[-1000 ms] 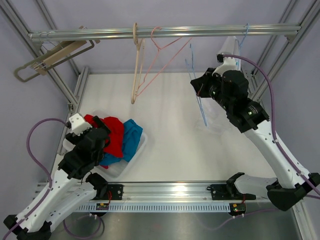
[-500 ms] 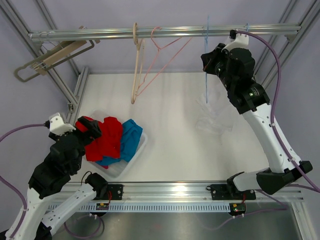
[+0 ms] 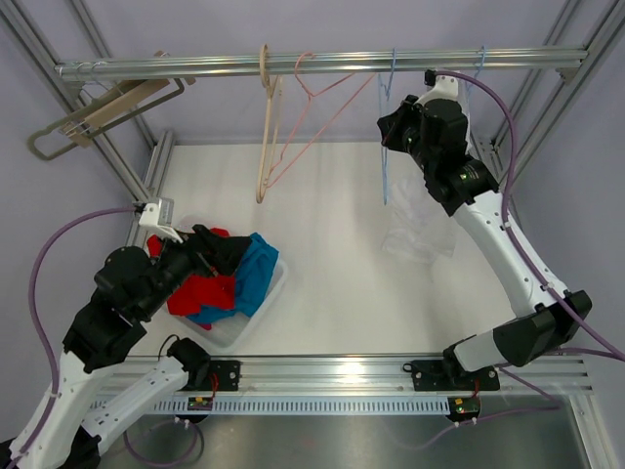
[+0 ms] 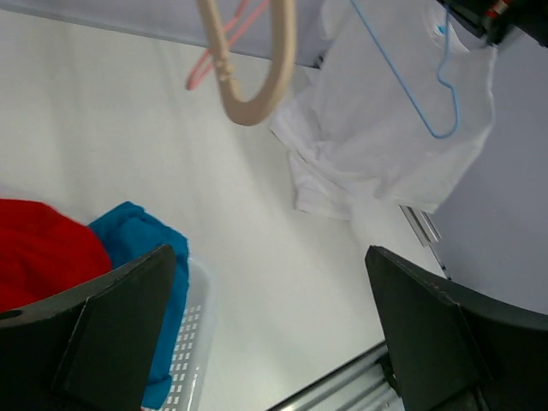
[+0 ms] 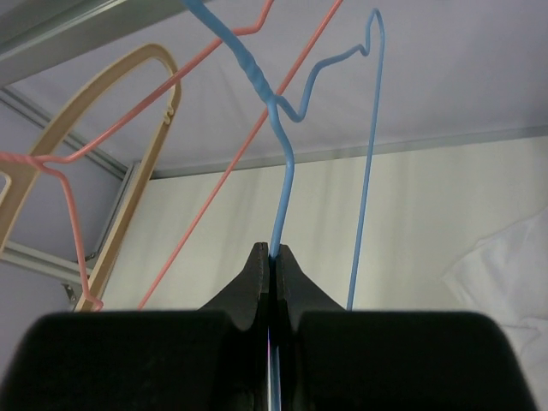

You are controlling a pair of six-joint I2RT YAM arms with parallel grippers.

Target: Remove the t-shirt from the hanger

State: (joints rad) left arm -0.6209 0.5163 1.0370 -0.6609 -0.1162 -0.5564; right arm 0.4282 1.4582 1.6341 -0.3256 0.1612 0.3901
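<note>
White table fills an aluminium frame, and a rail runs across the top for hangers. At the left, the left gripper hovers over a bin of red and blue clothes. Its 2 fingers are spread wide and hold nothing. It is on the move, clear of the other arm's work. On the rail, a beige hanger and a pink hanger hang bare and lean toward each other. To their right, the right gripper is clenched on 1 wire of the blue hanger, pinching it just below the twisted neck. Gripping that close to the neck should stop the hanger from swinging. The hook is up at the rail, though I cannot tell whether it rests on it. Nothing drapes on that hanger. The t-shirt hangs from another hanger, at the right end of the rail and well apart from the bin. By my reading the shirt is still on, and needs taking off its hanger
</note>
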